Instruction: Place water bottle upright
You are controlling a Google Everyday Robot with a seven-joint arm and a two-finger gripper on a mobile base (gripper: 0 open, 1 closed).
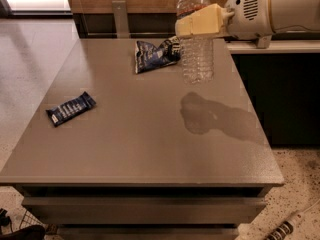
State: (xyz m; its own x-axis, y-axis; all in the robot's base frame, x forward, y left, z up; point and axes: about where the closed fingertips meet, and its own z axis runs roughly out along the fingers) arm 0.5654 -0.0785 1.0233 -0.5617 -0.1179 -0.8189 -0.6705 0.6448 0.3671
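Note:
The water bottle (pixel 197 56) is clear and ribbed, with a reddish label band near its shoulder; its cap is cut off by the top edge of the view. It hangs upright above the far right part of the grey table (pixel 145 144), its base a little above the surface. My gripper (pixel 199 22) reaches in from the upper right on a white arm (pixel 280 9). Its cream fingers (pixel 202 21) are shut on the bottle's upper body.
A crumpled dark blue chip bag (pixel 155 54) lies just left of the bottle. A dark blue snack bar (pixel 71 108) lies at the table's left. The bottle's shadow falls on the table's right side. A dark counter (pixel 280 84) stands to the right.

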